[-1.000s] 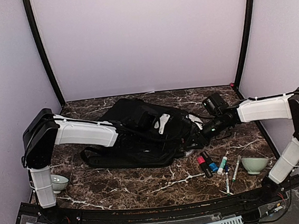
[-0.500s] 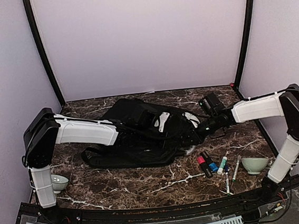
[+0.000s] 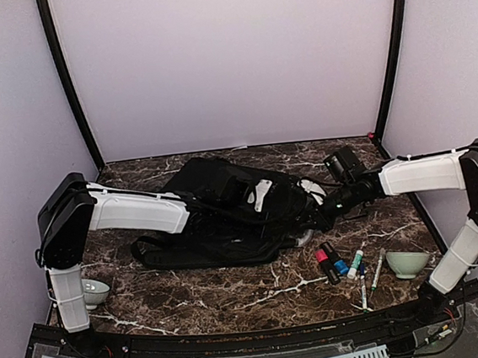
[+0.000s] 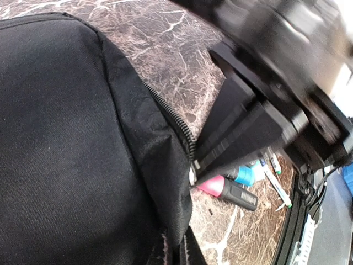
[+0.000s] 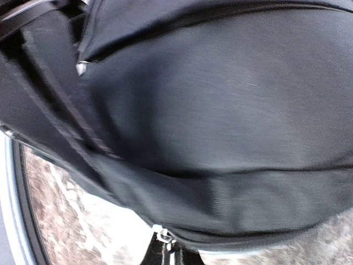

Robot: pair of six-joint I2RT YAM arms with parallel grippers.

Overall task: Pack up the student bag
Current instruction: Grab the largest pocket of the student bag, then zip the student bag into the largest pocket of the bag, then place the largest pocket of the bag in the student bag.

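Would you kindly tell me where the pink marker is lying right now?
In the top view, the pink marker lies on the table right of centre, just in front of the right end of the student bag, beside the blue marker.

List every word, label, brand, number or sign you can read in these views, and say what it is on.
No text can be read in any view.
pink highlighter: pale print on its black barrel, too blurred to read.
pens: too small to show any lettering.
student bag: no lettering shows on the black fabric.
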